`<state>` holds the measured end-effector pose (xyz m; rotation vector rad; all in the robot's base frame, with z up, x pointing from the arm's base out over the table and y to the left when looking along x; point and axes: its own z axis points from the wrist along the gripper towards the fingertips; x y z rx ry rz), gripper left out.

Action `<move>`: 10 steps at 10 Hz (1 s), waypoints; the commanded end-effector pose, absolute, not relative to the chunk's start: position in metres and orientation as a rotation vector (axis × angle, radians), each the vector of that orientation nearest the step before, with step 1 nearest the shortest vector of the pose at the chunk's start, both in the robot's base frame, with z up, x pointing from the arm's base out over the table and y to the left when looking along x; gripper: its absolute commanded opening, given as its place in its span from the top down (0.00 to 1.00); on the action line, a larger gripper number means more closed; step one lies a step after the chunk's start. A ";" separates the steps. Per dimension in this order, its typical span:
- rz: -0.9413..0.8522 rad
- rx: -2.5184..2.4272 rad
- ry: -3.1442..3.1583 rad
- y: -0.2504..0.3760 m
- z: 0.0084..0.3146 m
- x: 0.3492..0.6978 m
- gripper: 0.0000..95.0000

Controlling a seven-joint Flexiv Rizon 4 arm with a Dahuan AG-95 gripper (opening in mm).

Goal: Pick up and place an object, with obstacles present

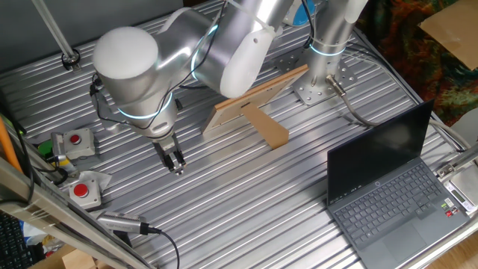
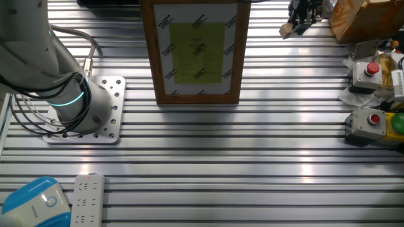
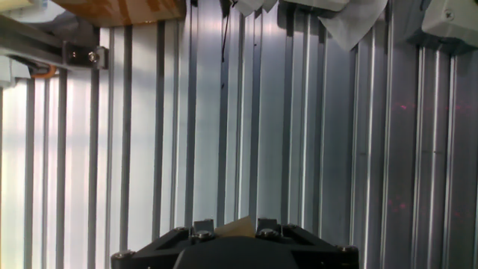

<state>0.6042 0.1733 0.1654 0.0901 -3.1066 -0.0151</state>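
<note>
One small tan wooden cube is the thing to follow, and it sits pinched between the gripper's fingertips; in the hand view only a pale corner of it peeks out between the two black finger blocks, and in the other fixed view it shows as a light speck at the tip of the gripper; the claw is closed on it, jaws drawn in to the cube's width. My reading is that the pick is done and the carry is in hand; the gripper hangs well above the table, and the cube is clear of the slats.

Nearest the hand, the table is ribbed aluminium, long parallel grooves with a dull shine; beside the gripper stand two grey boxes with red buttons, hard plastic, squat and blocky.

Farther off stand the obstacles: a thin light-wood panel on edge, leaning slightly, its face carrying a yellow-green printed sheet in the other fixed view; propping it from behind is a brown bar of matt cardboard colour, slanting down to the table, so the two make a T. Beyond them, at the far corner, a black laptop stands open, smooth and matt.

The next move, as I judge it, calls for lifting high enough to pass above the panel's top edge, or swinging wide round the bar's end; the grip on so small a cube leaves little margin for a knock.
</note>
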 end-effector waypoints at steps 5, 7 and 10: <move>0.037 0.100 -3.080 0.173 0.165 0.605 1.00; 0.049 0.077 -3.074 0.178 0.167 0.605 1.00; 0.059 0.048 -3.069 0.199 0.178 0.605 1.00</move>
